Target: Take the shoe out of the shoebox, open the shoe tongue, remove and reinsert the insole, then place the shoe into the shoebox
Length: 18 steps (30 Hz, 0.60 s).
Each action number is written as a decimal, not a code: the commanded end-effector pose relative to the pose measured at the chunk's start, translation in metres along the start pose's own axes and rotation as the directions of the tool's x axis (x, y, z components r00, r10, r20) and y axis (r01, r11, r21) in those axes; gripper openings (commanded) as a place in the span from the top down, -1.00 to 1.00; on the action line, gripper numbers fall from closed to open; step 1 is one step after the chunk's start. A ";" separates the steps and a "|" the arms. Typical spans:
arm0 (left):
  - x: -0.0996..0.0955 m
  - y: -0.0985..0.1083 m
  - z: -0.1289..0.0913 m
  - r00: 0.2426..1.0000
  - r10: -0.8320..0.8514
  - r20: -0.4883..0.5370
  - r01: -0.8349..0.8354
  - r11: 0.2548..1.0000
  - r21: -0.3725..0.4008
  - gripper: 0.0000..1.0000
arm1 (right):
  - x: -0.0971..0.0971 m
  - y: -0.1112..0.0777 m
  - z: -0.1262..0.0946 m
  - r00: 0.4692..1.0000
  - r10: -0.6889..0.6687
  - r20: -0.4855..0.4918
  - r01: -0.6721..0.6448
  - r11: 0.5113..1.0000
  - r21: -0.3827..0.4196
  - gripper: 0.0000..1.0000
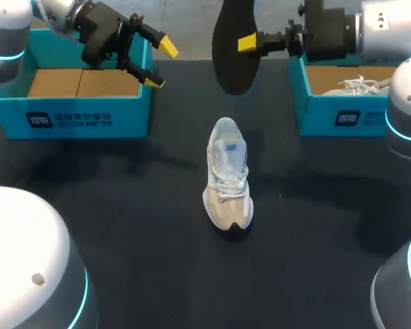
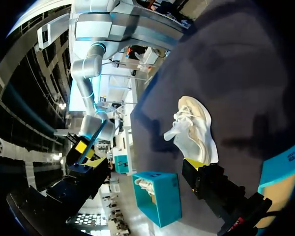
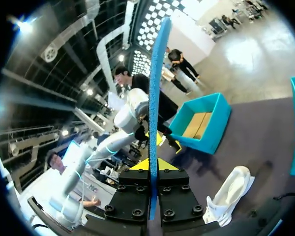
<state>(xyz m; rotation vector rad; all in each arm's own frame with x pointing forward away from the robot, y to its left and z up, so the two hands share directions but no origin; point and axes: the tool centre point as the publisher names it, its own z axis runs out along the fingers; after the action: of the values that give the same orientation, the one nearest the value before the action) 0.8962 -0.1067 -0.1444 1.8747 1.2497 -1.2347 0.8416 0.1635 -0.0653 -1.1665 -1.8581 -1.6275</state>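
the shoe stands upright on its sole near the middle of the dark table, outside both boxes. its toe points to the robot's side and its heel to the far side. it is white and beige, the laces are loose and the tongue stands up, so the mouth of the shoe is open.

beyond the heel of the shoe, in the air and well apart from it, hangs the insole. it is dark on its face and blue on its edge, and it hangs almost vertical, with one end down toward the table. the right gripper holds it: in the right wrist view the two fingers press on the thin insole from both sides, with only a narrow gap between them.

the left gripper is beyond the shoe and to its left, above the near right corner of the left box. its fingers are spread wide and hold nothing. inside this box only the brown bottom shows.

the right box stands beyond the shoe and to its right. a second white shoe with laces lies inside it, under the right arm.
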 end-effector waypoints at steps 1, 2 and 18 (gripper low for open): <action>0.003 0.005 0.001 0.999 0.005 -0.038 -0.002 0.996 0.087 -1.00 | -0.004 0.007 0.008 0.999 -0.025 -0.027 0.025 1.000 0.006 1.00; 0.004 0.005 0.001 0.999 0.005 -0.043 -0.001 0.995 0.095 -1.00 | -0.004 0.008 0.009 0.999 -0.029 -0.033 0.029 1.000 0.007 1.00; 0.005 0.004 0.001 0.999 0.001 -0.045 0.004 0.995 0.100 -1.00 | -0.004 0.011 0.010 0.999 -0.027 -0.030 0.027 1.000 0.005 1.00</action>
<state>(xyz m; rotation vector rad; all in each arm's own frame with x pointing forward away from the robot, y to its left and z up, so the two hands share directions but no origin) 0.8994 -0.1074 -0.1493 1.9785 1.2338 -1.2843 0.8545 0.1700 -0.0639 -1.1100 -1.8661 -1.6459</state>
